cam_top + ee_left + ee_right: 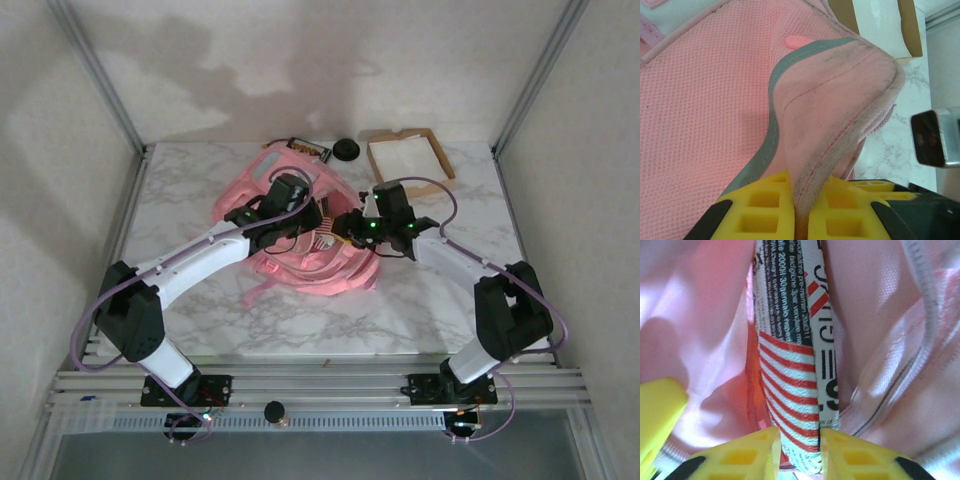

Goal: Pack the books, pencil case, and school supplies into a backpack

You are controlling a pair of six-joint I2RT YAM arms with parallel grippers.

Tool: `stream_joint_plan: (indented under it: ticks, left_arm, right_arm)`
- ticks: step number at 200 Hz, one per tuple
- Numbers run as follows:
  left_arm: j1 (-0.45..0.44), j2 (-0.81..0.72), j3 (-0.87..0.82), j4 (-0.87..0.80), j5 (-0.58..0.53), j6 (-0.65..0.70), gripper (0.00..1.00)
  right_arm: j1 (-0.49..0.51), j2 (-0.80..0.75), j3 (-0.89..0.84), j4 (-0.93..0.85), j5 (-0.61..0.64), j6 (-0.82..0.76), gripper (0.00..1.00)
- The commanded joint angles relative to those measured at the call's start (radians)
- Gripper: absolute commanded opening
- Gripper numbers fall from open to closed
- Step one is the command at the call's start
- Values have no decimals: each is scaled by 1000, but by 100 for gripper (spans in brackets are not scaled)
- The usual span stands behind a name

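Observation:
The pink backpack [312, 268] lies mid-table with its mouth facing right. My left gripper [288, 190] is shut on a fold of its grey-trimmed pink edge [840, 100], the cloth pinched between the yellow fingers [765, 205] and pulled up. My right gripper [348, 228] reaches into the opening. In the right wrist view it [800, 435] is closing on a red-and-white striped pencil case with black print, upright against the shiny pink lining [700, 315]. A dark brown book [310, 149] lies behind the backpack.
A shallow cardboard tray [408, 155] with white lining stands at the back right, and it shows past the backpack's edge in the left wrist view [875, 25]. A small black round object [346, 150] sits beside the book. Bare marble lies at the front and at both sides.

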Motion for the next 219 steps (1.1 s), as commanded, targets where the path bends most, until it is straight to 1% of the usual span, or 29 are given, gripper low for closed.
stream_joint_plan:
  ticks: [1, 21, 33, 44, 51, 59, 69, 78, 83, 89, 99, 106, 118, 125, 133, 140, 155, 166, 169, 183, 198, 207, 219]
  left_arm:
    - [-9, -53, 10, 120, 48, -61, 0]
    - [-18, -57, -10, 141, 55, -91, 0]
    - [-23, -64, -33, 174, 59, -123, 0]
    - [-29, -65, -58, 218, 77, -155, 0]
    - [-29, -62, -62, 227, 82, -167, 0]
    - [-28, -57, -56, 202, 49, -171, 0]
    - [-21, -54, -44, 165, 12, -161, 0]
    - [-15, -55, -36, 137, -6, -139, 0]
    - [-12, -58, -35, 126, -12, -130, 8]
    - [-8, -63, -39, 127, -7, -126, 20]
    - [-3, -75, -55, 164, 35, -120, 36]
    - [-2, -87, -70, 188, 70, -120, 45]
    - [-3, -131, -114, 211, 87, -132, 52]
    - [4, -170, -161, 228, 88, -156, 53]
    - [14, -220, -225, 253, 88, -186, 54]
    - [26, -265, -281, 265, 85, -214, 55]
    - [58, -342, -393, 281, 87, -269, 57]
    - [90, -378, -461, 296, 95, -291, 58]
    - [98, -386, -479, 303, 98, -298, 58]
    - [128, -404, -555, 366, 126, -350, 57]
    - [144, -413, -622, 449, 134, -414, 58]
    - [146, -414, -648, 472, 128, -428, 58]
    - [157, -412, -664, 473, 128, -439, 57]
  right_arm:
    - [23, 65, 54, -6, -47, -24, 24]
    - [58, 121, 107, 27, -67, -4, 23]
    - [71, 163, 123, 117, -109, 54, 22]
    - [85, 200, 159, 187, -113, 87, 22]
    - [96, 228, 203, 169, -100, 69, 22]
    - [98, 244, 240, 109, -73, 44, 22]
    - [86, 207, 194, 101, -37, 43, 22]
    - [64, 137, 101, 154, -8, 64, 24]
    - [47, 102, 57, 167, -5, 71, 29]
    - [28, 70, 20, 153, 2, 64, 33]
    - [14, 23, -4, 70, 38, 11, 35]
    - [15, -8, -5, -14, 95, -40, 36]
    - [31, -79, -25, -132, 196, -105, 40]
    - [37, -123, -50, -171, 237, -117, 42]
    - [45, -173, -89, -205, 279, -120, 42]
    - [64, -208, -114, -240, 326, -116, 43]
    - [130, -250, -144, -284, 389, -81, 47]
    - [182, -260, -153, -270, 412, -35, 47]
    - [215, -259, -152, -261, 415, -23, 47]
    - [312, -215, -108, -264, 465, 15, 48]
    - [406, -143, -42, -300, 564, 25, 48]
    - [440, -108, -25, -279, 576, 35, 48]
    - [457, -62, -11, -249, 578, 58, 48]
